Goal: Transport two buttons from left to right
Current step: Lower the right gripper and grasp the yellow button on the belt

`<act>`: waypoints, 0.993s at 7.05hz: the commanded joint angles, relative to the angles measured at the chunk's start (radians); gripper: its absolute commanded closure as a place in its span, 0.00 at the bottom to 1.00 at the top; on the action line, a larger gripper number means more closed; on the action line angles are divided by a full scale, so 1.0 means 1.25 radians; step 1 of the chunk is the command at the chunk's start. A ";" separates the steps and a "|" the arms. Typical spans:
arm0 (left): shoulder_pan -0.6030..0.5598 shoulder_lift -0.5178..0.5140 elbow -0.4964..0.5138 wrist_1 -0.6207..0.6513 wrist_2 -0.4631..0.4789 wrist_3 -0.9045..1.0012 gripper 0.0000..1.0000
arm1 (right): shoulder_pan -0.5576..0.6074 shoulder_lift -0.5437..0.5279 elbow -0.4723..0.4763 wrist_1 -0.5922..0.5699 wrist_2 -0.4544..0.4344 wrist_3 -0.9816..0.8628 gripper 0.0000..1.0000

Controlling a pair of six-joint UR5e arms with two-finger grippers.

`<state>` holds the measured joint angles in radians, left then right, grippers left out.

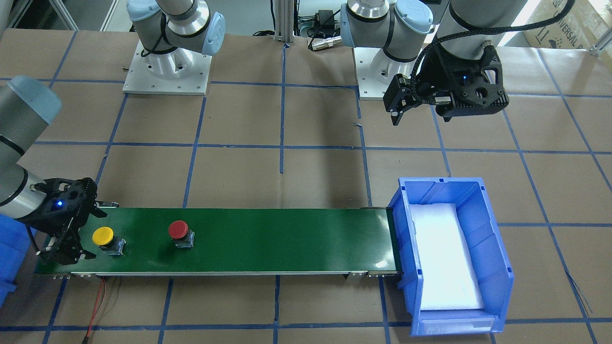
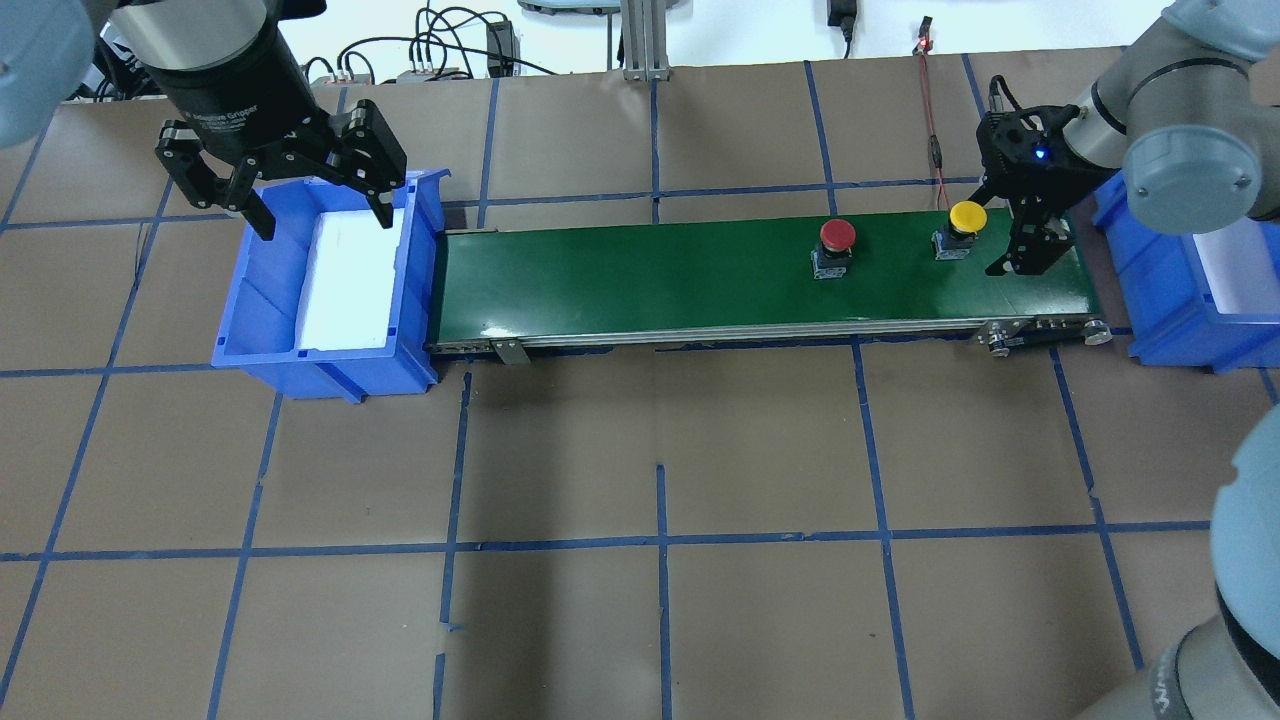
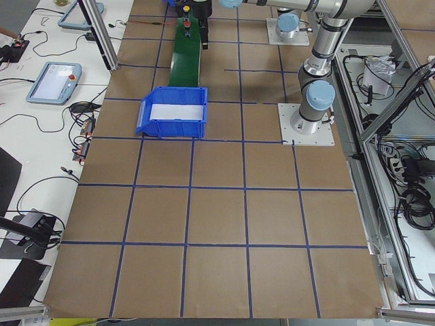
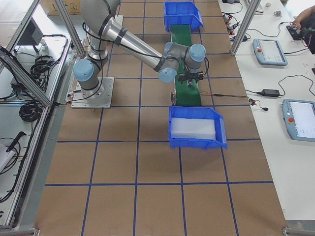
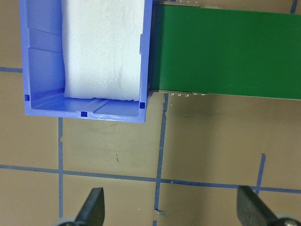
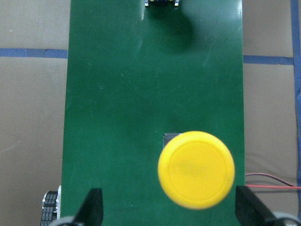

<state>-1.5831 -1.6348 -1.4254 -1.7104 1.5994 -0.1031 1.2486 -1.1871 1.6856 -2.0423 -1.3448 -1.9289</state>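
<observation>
Starting at my right claw: I am holding it spread wide and low over one end of the green belt, gripping nothing. The yellow button is standing upright on the belt just beside it. In the wrist view it is sitting between my two fingers and touching neither. Further along, the red button is also standing upright, apart from the yellow one and in the same half of the belt. Both are sitting close to the near bin at my right side, whose contents are mostly hidden from me. At the other end, the belt is meeting the far bin, which is lined with a white foam pad, and neither button is lying on that pad. My left claw is hanging above the far bin's rim, released and carrying nothing. Finding: I am judging the job as partly done. Both buttons are resting on the belt and neither is delivered. If the far bin is the goal, as I am assuming, both are over half the belt away from it.
</observation>
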 commanded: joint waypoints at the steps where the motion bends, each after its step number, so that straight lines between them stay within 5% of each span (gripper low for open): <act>1: 0.000 0.005 -0.001 0.005 -0.001 0.000 0.00 | 0.001 0.002 0.000 0.000 0.000 0.004 0.01; 3: -0.001 0.000 0.001 0.011 -0.001 0.000 0.00 | 0.000 0.002 -0.001 -0.002 0.003 0.003 0.03; 4: -0.001 0.003 -0.002 0.012 0.000 0.002 0.00 | 0.000 0.001 -0.001 -0.007 -0.004 0.001 0.13; 5: -0.001 0.003 -0.001 0.012 -0.002 -0.001 0.00 | 0.000 0.002 -0.001 -0.009 -0.014 0.001 0.40; 7: -0.001 0.006 0.002 0.012 -0.007 -0.008 0.00 | 0.000 0.001 -0.006 -0.012 -0.016 0.002 0.64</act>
<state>-1.5846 -1.6313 -1.4239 -1.6952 1.5937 -0.1110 1.2487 -1.1854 1.6815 -2.0548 -1.3619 -1.9270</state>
